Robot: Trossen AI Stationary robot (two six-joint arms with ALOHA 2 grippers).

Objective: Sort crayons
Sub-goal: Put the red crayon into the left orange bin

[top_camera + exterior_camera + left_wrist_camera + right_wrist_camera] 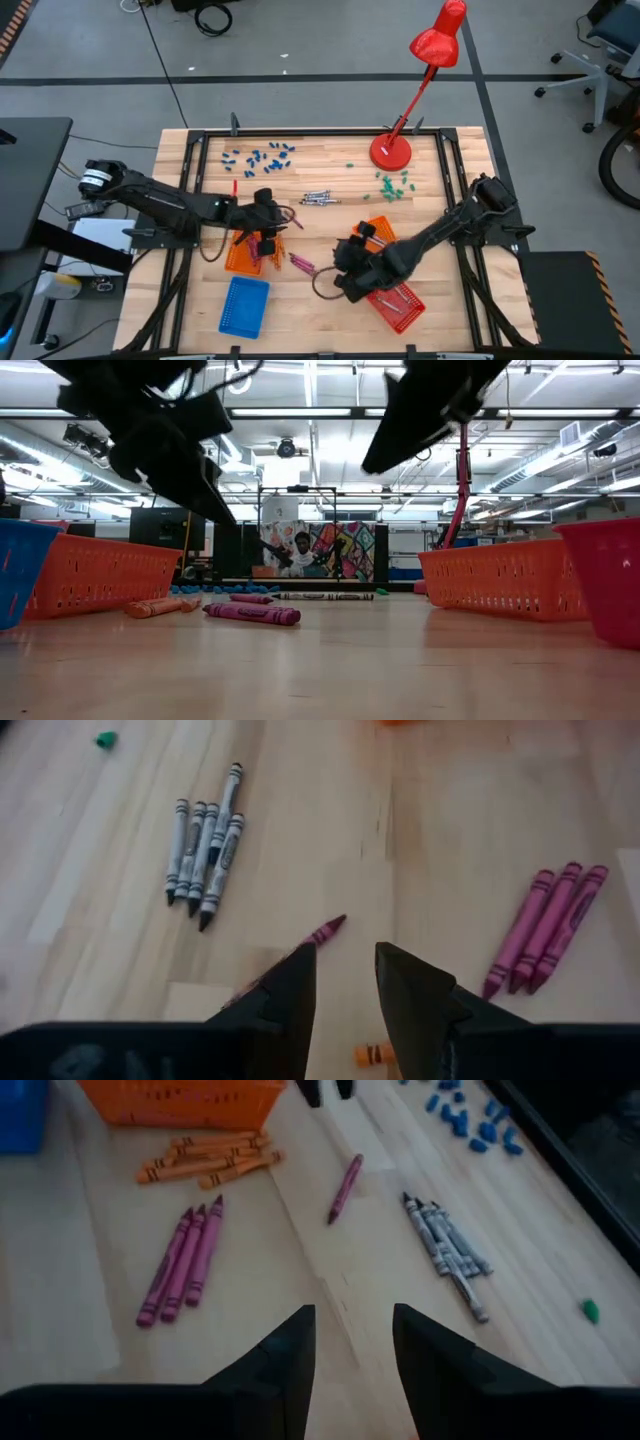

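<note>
The wooden table (pixel 320 215) carries loose crayons (pixel 317 199), 4 mesh baskets (pixel 245 306) and a red lamp (pixel 391 152).

Crayons, loose on surface, lying flat

Ahead of left end effector (pixel 345 982): grey cluster (pixel 205 850), three magenta side by side (pixel 545 928), single magenta (pixel 325 931) just beyond its tips; orange pile (pixel 208 1160) close by.

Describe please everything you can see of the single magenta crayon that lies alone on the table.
The single magenta crayon is a thin stick in a magenta paper wrapper with a pointed tip. It lies flat on the bare wooden table, apart from the group of three magenta crayons and from the grey crayons, touching neither. In the left wrist view its tip shows just beyond the left gripper, whose fingers stand apart and do not touch it.
</note>
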